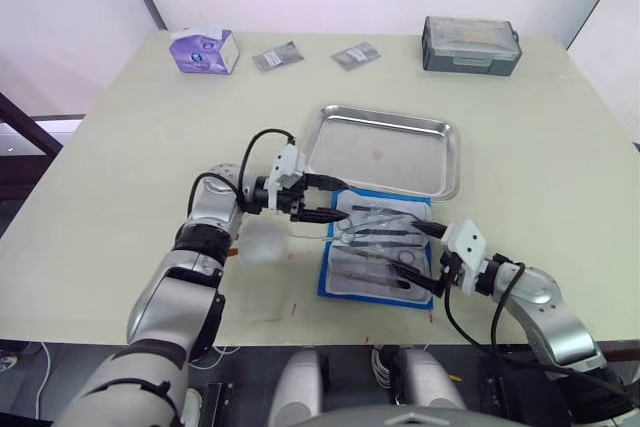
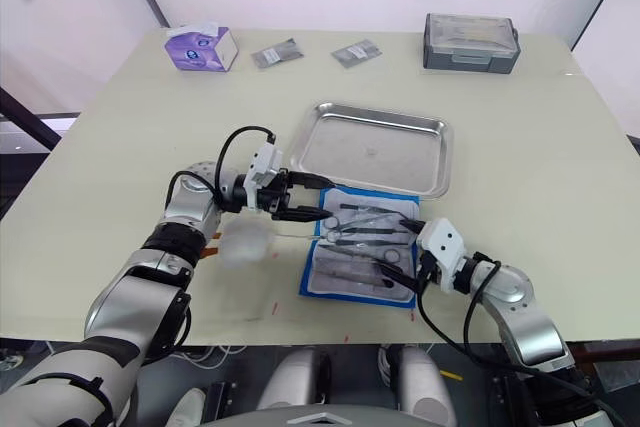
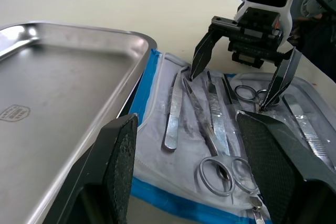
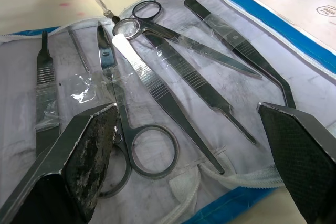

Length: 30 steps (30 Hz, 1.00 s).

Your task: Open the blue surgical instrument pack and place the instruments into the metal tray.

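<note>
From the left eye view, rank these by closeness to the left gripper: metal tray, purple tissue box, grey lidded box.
From the left gripper:
1. Metal tray, just beyond it, slightly right.
2. Purple tissue box, far-left corner.
3. Grey lidded box, far-right; close to the tissue box's distance, though it looks farther.

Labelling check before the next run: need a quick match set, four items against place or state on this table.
1. metal tray
2. blue surgical instrument pack
3. purple tissue box
4. grey lidded box

a. far right of the table
b. lying open, instruments inside
c. far left corner
d. mid-table, nothing in it

Pairs: 1-d, 2-b, 3-c, 4-a
</note>
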### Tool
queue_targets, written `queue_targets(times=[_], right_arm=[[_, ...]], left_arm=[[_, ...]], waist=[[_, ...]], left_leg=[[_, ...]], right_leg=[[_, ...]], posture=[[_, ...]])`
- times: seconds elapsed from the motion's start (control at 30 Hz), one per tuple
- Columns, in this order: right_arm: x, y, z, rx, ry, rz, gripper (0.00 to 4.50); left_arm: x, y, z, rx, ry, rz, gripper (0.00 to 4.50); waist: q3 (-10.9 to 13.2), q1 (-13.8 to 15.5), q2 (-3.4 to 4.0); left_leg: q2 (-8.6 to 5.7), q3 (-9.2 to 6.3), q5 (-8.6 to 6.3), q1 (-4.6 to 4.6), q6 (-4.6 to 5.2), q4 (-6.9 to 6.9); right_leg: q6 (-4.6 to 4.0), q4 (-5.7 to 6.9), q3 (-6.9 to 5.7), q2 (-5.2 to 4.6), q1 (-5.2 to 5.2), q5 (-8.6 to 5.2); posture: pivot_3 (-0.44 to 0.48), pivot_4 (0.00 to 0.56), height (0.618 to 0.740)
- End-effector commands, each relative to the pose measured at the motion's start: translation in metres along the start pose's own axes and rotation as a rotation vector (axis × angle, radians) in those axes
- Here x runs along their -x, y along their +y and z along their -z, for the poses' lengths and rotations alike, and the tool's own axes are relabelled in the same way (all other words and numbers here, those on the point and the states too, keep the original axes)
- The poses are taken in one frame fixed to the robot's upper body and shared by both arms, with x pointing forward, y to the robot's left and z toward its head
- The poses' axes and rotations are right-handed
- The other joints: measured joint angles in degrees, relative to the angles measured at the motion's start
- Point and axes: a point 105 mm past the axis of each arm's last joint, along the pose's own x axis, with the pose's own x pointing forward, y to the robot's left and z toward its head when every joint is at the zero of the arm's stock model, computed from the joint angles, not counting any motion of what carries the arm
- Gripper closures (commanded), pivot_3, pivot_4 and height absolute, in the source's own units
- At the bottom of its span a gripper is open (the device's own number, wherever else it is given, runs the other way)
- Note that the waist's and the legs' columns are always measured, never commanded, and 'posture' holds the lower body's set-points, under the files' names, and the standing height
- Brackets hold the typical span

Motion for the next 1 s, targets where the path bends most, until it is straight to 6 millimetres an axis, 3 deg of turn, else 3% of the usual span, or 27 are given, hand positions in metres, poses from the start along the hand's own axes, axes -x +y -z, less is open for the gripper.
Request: queue_targets(times=[0.03,1.0], right_arm=[[0.004,0.003,0.037,-0.097,0.159,0.023,0.06],[0.007,0.014,0.054,-0.406,0.333,0.044,0.06]], left_arm=[[0.002,-0.005,-0.004,-0.049,0.011,0.056,1.31],[-0.007,-0.011,0.003,-0.037,0.0,0.086,1.31]], waist=[[0.0,0.0,0.0],[-0.7,0.2,-0.86]], left_leg=[[0.0,0.0,0.0,0.0,0.0,0.0],[0.0,-0.05,-0.01,0.0,0.01,-0.01]], right_leg=[[0.0,0.0,0.0,0.0,0.0,0.0],[0.0,-0.03,-0.05,0.0,0.03,0.0]], posture=[[0.0,0.15,0.738],[0.0,0.15,0.738]])
